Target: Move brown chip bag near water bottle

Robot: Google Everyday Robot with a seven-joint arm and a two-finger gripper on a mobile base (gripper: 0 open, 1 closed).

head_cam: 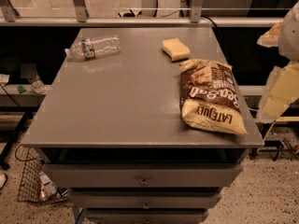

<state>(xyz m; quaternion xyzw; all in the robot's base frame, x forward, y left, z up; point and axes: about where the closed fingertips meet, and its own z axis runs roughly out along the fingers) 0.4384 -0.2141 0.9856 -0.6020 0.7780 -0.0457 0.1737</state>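
Note:
The brown chip bag (210, 97) lies flat on the right side of the grey cabinet top (121, 101), its "Sea Salt" and "LATE JULY" lettering upside down to me. The water bottle (93, 47) lies on its side at the far left corner, cap pointing left, well apart from the bag. My gripper (280, 90) shows as pale cream parts at the right edge of the view, beyond the cabinet's right side and level with the bag. It touches nothing.
A pale yellow sponge (175, 49) sits at the far right of the top, just behind the bag. The cabinet has drawers (145, 178) below its front edge. A wire basket (35, 181) stands on the floor at the left. A railing (140, 20) runs behind.

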